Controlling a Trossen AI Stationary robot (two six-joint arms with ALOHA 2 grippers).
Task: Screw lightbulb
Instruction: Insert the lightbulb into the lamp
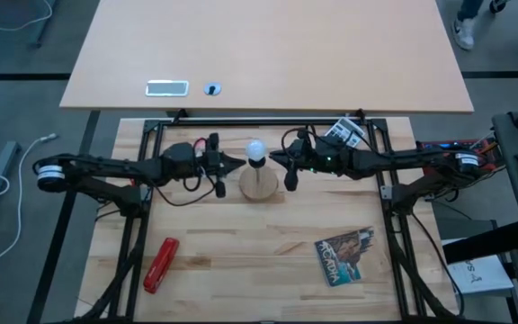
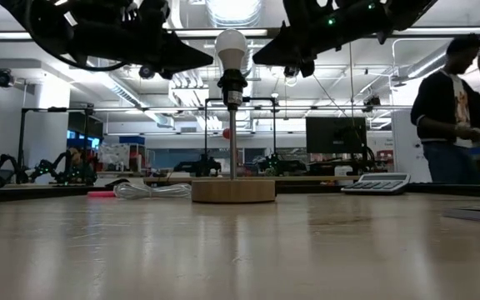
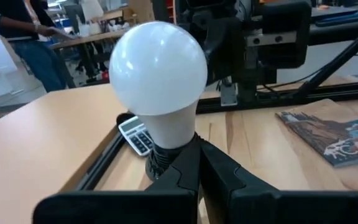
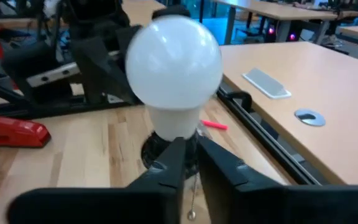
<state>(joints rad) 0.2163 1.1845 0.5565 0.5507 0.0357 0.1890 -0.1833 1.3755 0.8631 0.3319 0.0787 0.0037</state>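
At the counter's (image 1: pixel 241 261) middle, the lightbulb (image 1: pixel 255 149) stands upright in a black socket (image 2: pixel 232 85) on a thin post rising from a round wooden base (image 1: pixel 259 184). Its long axis is vertical, white head up, and the low view shows it seated in the socket mouth, well above the counter.

Both arms reach in level from opposite sides, so the bulb lies straight ahead of each, between the two tips. The left gripper (image 1: pixel 234 162) points at it from the left, the right gripper (image 1: pixel 278 159) from the right. Both look about equally near, with neither clearly touching the glass in the high view.

In the left wrist view the left gripper (image 3: pixel 199 163) has its fingers pressed together into a single wedge just under the bulb's neck, holding nothing. In the right wrist view the right gripper (image 4: pixel 190 158) shows a thin slit between its fingers, barely parted, aimed at the socket collar below the white head; it also holds nothing.

Judged from this, either arm would need to spread far wider than the bulb's head before it could close around it and turn it about the vertical axis. Whether the bulb is fully threaded home cannot be told.
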